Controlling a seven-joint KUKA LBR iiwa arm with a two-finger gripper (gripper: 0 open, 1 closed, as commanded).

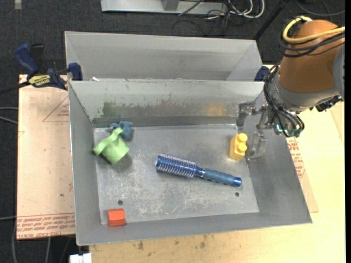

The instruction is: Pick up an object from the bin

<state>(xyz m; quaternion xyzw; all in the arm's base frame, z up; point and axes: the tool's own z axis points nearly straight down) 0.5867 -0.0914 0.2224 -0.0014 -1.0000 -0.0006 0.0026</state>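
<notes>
Hovering released and empty, gripper [250, 140] just beside yellow block [238, 146], seeming light, stiff, graspable across its flat sides.

Five things are counted in the bin [164, 100]: one blue hairbrush [197, 171], one yellow block [238, 146], one small orange cube [115, 217], one green lump [112, 149], one blue-grey piece [124, 129] (touching the green, perhaps joined).
</notes>
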